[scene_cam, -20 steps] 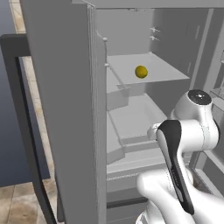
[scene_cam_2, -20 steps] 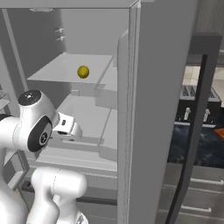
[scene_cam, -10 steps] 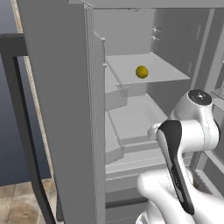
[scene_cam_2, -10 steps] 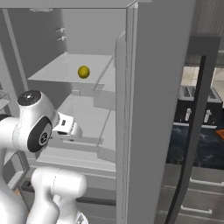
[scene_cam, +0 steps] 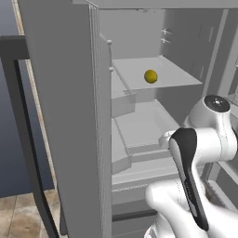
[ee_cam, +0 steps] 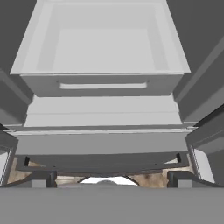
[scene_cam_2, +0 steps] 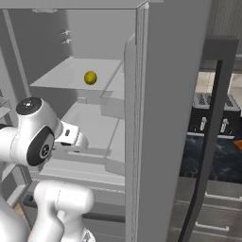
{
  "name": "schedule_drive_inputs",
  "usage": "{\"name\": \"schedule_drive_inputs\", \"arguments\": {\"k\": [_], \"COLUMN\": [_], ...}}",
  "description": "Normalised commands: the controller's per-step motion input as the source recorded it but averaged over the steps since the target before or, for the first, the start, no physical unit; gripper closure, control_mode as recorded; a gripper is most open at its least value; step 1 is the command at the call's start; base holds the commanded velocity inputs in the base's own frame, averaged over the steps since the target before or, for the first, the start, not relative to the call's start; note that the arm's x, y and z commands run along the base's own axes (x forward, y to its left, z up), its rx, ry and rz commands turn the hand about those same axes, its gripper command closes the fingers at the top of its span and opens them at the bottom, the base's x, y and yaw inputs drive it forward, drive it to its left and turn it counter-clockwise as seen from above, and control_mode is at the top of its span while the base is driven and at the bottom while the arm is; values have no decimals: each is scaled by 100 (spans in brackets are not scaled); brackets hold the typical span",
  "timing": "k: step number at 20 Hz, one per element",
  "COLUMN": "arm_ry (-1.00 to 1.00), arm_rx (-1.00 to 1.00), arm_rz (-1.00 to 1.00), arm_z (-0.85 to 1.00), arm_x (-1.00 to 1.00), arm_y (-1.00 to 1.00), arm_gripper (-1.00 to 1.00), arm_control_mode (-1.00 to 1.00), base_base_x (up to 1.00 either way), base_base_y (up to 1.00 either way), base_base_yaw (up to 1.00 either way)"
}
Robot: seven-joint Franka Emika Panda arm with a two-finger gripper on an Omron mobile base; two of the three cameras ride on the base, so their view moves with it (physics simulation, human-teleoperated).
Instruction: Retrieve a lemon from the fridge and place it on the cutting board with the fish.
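Even flat rendered light, sharp, glare-free

Both base views flank the open fridge; hand view looks down inside.

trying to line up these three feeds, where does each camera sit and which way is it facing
Left base view: behind the arm to its left, looking forward into the open fridge at the lemon on a shelf; the arm rises at lower right.
Right base view: behind the arm to its right, facing the same fridge and lemon; the arm rises at lower left.
Hand view: on the hand, looking down at a pale fridge drawer.
Shared: both base views show the lemon and shelves.
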Motion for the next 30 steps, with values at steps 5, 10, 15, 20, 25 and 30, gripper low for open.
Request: {"name": "schedule_drive_inputs", "arguments": {"k": [5, 10, 15, 20, 25, 30], "arm_ry": [-18, -29, -34, -29, -3, 0], "arm_rx": [-4, 0, 0, 0, 0, 0], "arm_rz": [0, 0, 0, 0, 0, 0], "arm_z": [37, 80, 86, 86, 54, 11], "arm_x": [-23, -21, -14, -10, 0, 8], "arm_y": [0, 0, 0, 0, 0, 0], "arm_gripper": [-100, -100, -100, -100, -100, -100], "arm_control_mode": [-100, -100, -100, -100, -100, -100], "base_base_x": [0, 0, 0, 0, 0, 0], "base_base_y": [0, 0, 0, 0, 0, 0], "base_base_yaw": [0, 0, 0, 0, 0, 0]}}
